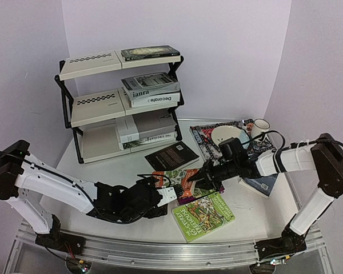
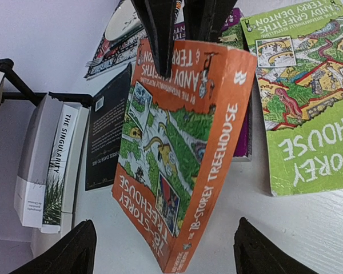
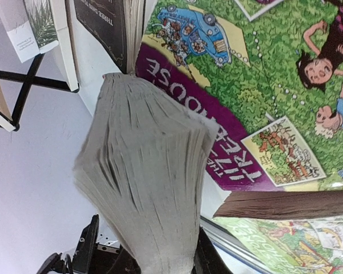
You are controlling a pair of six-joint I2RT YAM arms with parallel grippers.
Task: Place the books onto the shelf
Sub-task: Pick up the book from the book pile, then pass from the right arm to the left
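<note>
An orange "78-Storey Treehouse" paperback stands tilted above the table, my right gripper shut on its top edge. The right wrist view fills with its page block, pinched low between the jaws of the right gripper. My left gripper is open, one finger on each side of the orange book's lower corner, not touching it. A purple book, a green book and a black book lie flat on the table. The shelf at back left holds several books.
A patterned placemat with a white bowl and a mug lies at back right. A dark blue book lies under my right arm. The two grippers are close together at table centre.
</note>
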